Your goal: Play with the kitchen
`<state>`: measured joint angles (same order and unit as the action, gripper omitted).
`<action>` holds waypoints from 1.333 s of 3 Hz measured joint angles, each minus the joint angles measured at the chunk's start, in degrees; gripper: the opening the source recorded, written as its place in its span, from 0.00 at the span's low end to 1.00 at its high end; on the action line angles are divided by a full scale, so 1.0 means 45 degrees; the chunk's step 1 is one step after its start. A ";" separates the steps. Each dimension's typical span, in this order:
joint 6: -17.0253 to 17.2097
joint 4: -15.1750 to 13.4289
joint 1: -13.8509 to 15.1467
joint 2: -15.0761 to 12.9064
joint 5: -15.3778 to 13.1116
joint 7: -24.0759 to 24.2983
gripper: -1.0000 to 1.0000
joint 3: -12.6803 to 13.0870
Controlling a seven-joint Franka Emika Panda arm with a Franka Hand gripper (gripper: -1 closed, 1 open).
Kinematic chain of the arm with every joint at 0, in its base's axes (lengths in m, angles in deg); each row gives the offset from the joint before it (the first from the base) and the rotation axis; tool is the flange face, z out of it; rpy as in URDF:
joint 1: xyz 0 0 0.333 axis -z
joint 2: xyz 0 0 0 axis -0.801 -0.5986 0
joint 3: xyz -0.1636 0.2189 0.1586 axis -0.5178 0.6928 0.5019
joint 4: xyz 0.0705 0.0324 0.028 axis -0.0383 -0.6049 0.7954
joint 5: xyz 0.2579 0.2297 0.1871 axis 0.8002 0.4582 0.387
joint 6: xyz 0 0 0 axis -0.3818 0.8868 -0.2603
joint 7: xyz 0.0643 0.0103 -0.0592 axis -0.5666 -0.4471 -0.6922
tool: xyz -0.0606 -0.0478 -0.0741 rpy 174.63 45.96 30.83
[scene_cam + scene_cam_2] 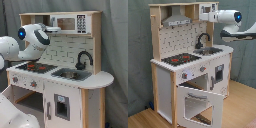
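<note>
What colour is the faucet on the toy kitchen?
Black; the faucet shows best in the first exterior view.

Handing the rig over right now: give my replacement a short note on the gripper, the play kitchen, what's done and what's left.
Gripper: up at the top shelf by the microwave panel; whether it is open or shut cannot be told from either exterior view.
The kitchen: upright, with the hob, sink and faucet untouched by the arm.
Done: the oven door hangs open in the second exterior view.
Left: nothing is visibly held; whatever the arm is doing at the upper shelf is unfinished, and the oven door is not yet closed.
</note>
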<state>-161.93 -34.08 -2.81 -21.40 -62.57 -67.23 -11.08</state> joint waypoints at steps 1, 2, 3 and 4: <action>-0.0095 -0.0526 -0.0969 -0.0007 0.0000 -0.0225 0.00 -0.0743; -0.0468 -0.1077 -0.1815 -0.0005 -0.0001 -0.0453 0.00 -0.1443; -0.0752 -0.1607 -0.2707 0.0032 -0.0001 -0.0717 0.00 -0.2184; -0.0808 -0.2074 -0.3624 0.0077 -0.0005 -0.0995 0.00 -0.2927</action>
<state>-165.57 -43.42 -19.12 -21.06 -62.59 -71.71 -24.25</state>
